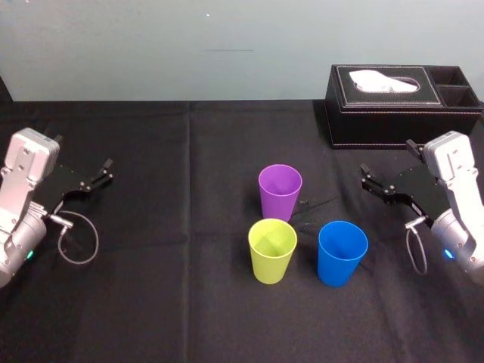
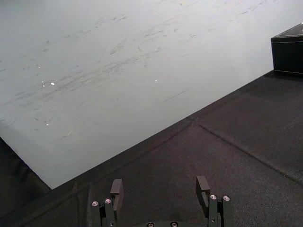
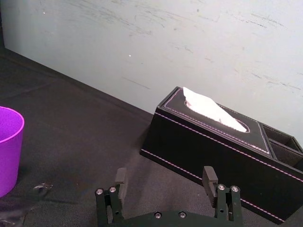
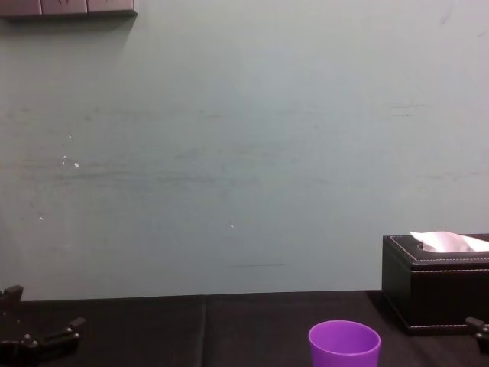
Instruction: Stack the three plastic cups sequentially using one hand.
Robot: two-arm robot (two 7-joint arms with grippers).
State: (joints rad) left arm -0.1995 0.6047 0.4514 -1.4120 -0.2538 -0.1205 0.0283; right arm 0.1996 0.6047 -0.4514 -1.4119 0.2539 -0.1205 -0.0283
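The three cups stand upright and mouth-up near the centre of the head view, none nested yet. The purple cup (image 1: 280, 190) is at the back, the yellow-green cup (image 1: 272, 249) is just below it in the frame, and the blue cup (image 1: 342, 253) is at the lower right of the group. Only narrow strips of black tablecloth (image 1: 151, 302) separate them.

The right gripper (image 1: 370, 181) hovers at the right-centre of the frame, near the purple and blue cups, its fingers (image 3: 120, 178) spread and holding nothing. The left gripper (image 1: 102, 172) sits at the left-centre, well apart from the cups, likewise released and empty.

The tight grouping looks like the main hazard. A finger coming down outside one rim has little room and could shove or topple the neighbouring cup. The cups appear light, smooth and tapered, so a pinch on the wall may slide upward or squeeze the cup out of shape, and a loose hold could drop it. When one cup is lowered into another, an off-centre approach would likely catch rim on rim and tip the standing cup, which nothing steadies. The tissue box (image 1: 393, 113) at the upper right sits near the right arm and could be brushed on a wide swing.
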